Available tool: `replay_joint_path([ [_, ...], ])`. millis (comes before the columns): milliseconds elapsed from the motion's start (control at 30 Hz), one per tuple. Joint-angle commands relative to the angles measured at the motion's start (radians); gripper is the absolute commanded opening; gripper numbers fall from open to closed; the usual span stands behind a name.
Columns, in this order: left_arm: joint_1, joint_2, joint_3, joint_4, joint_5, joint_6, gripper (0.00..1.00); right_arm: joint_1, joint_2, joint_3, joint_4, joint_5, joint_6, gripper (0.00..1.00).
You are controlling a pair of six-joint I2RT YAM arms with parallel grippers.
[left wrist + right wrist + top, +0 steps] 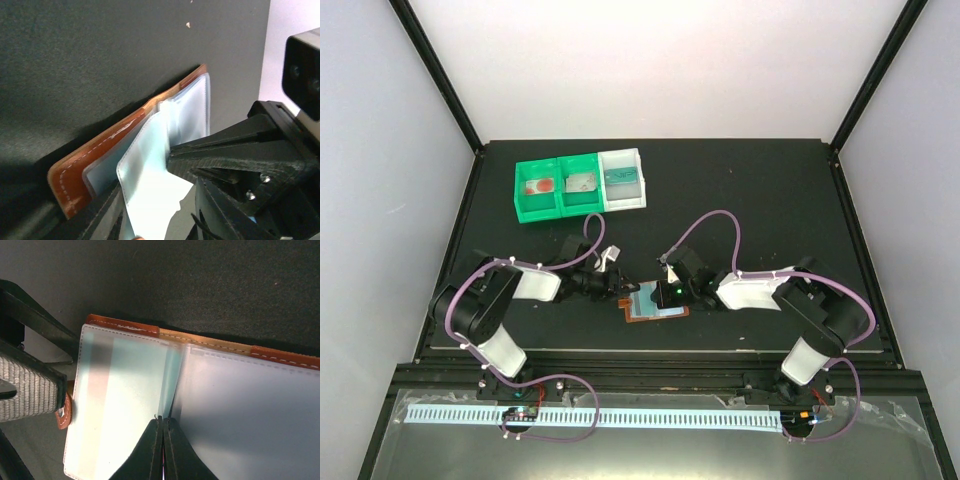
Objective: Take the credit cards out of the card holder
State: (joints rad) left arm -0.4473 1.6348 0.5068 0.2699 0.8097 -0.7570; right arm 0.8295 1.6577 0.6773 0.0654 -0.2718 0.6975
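The brown card holder [642, 316] lies open on the black table between both grippers. Its brown edge also shows in the left wrist view [95, 160] and the right wrist view [122, 326]. My left gripper [613, 283] is at its left edge, with a pale pocket leaf [150, 200] between its fingers. My right gripper [163, 419] is shut at the middle fold on a thin upright leaf [172, 380]. A pinkish edge shows between its fingers, and I cannot tell whether it is a card. Pale credit cards [120, 390] sit inside the clear pockets.
Two green bins [558, 186] and a white bin [623, 178] stand at the back left, holding small items. The left gripper's finger [30, 385] sits by the holder's little brown tab [63, 412]. Black frame posts rise at the table's far corners.
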Motion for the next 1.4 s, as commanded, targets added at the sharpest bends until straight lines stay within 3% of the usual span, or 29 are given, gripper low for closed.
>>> replay_joint_path([
  [0, -0.016, -0.002, 0.005, 0.089, 0.049, -0.047, 0.37, 0.002, 0.011, -0.025, -0.027, 0.017, 0.003, 0.02],
  [467, -0.064, -0.075, 0.013, 0.049, 0.019, -0.071, 0.38, 0.002, -0.028, -0.040, -0.008, 0.027, 0.014, 0.09],
  [800, -0.071, -0.079, 0.032, 0.000, -0.025, -0.041, 0.34, 0.000, -0.130, -0.041, -0.093, 0.105, -0.008, 0.30],
  [1067, -0.108, -0.034, 0.031, 0.110, 0.015, -0.120, 0.35, -0.004, -0.199, -0.048, -0.143, 0.155, -0.028, 0.32],
  [1367, -0.148, -0.030, 0.079, 0.093, 0.004, -0.130, 0.39, -0.076, -0.266, -0.085, -0.217, 0.216, -0.084, 0.36],
])
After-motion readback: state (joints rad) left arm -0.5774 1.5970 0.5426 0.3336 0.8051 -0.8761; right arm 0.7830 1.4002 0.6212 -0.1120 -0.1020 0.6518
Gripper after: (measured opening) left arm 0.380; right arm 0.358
